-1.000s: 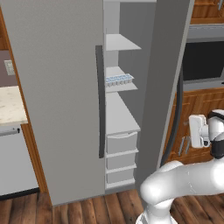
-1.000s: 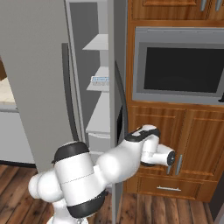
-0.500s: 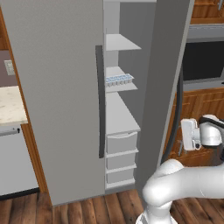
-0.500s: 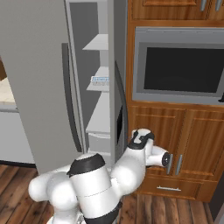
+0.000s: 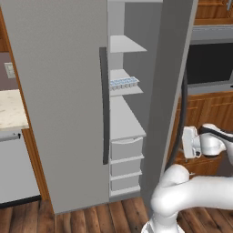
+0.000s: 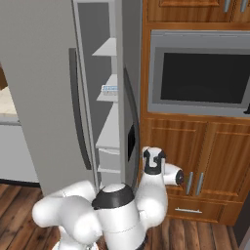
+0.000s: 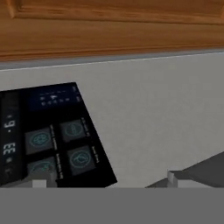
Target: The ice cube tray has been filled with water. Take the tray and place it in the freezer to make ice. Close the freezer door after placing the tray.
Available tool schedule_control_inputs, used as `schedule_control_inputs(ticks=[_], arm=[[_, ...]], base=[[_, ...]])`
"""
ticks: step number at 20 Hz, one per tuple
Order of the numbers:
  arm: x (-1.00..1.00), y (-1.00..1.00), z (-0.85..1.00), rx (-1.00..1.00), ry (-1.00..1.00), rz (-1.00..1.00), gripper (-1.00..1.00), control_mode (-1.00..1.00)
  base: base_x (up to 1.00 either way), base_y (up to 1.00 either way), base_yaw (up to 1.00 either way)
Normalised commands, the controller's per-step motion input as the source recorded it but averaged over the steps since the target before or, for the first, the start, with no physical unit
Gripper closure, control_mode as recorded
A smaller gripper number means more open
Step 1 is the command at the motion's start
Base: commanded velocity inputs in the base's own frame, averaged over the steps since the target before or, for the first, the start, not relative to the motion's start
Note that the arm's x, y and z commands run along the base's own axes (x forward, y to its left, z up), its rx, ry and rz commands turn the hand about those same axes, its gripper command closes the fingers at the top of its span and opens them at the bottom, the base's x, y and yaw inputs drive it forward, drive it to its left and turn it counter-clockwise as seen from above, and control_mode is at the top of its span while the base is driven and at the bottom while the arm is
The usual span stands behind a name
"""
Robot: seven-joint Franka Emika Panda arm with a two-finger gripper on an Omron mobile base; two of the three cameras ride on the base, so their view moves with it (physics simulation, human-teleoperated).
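Observation:
The freezer [image 5: 125,118] stands open, showing white shelves and drawers. On a middle shelf rests the ice cube tray [image 5: 124,83] [image 6: 110,89], its pale blue water [image 5: 123,82] visible in the cells. The freezer door [image 5: 166,91] [image 6: 128,97] is swung out edge-on to the right of the compartment, with its black dispenser panel [image 6: 131,141] [image 7: 48,135] on the outer face. My gripper [image 5: 183,143] [image 6: 152,164] [image 7: 107,183] is open and holds nothing. It sits close to that outer face, pointing at the panel, which fills the left of the hand view.
A plain grey door [image 5: 54,91] with a dark bar handle [image 5: 104,104] is left of the freezer. A built-in oven [image 6: 200,73] and wooden cabinet doors [image 6: 195,161] stand right behind my hand. A counter [image 5: 9,109] lies far left.
My hand has moved left, from in front of the wooden cabinets up to the freezer door's outer face. The tray has not moved, but the door has swung a little towards closed.

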Motion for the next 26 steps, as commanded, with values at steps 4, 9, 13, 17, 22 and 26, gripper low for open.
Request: schedule_control_inputs(ticks=[4, 9, 13, 17, 22, 26], arm=[[0.29, 0.33, -0.27, 0.00, 0.00, 0.03, -1.00, -1.00], [0.31, 0.63, -0.31, 0.00, 0.00, 0.02, -1.00, -1.00], [0.43, 0.94, -0.37, 0.00, 0.00, 0.00, -1.00, -1.00], [0.53, 1.00, -0.42, 0.00, 0.00, 0.00, -1.00, -1.00], [0.57, 1.00, -0.39, -0.01, 0.00, 0.00, -1.00, -1.00], [0.64, 1.00, -0.33, -0.03, -0.01, -0.03, -1.00, -1.00]], base=[[0.00, 0.00, 0.00], [0.00, 0.00, 0.00], [0.00, 0.00, 0.00], [0.00, 0.00, 0.00], [0.00, 0.00, 0.00], [0.00, 0.00, 0.00]])
